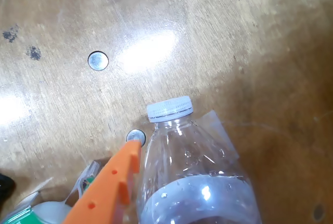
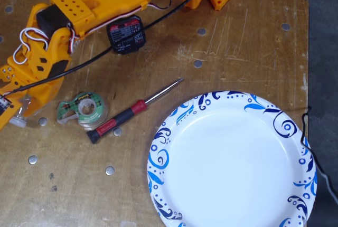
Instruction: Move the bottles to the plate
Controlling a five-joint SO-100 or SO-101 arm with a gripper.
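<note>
While one bottle point(image 1: 195, 177) lies beside the tool point(image 1: 130, 153), whose grip is unclear, one plate point(image 2: 232, 161) sits bare.

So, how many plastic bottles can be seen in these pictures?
1. A clear plastic bottle with a white cap lies by the orange gripper in the wrist view. The fixed view shows only that white cap at its left edge; another bottle may be out of view.
</note>
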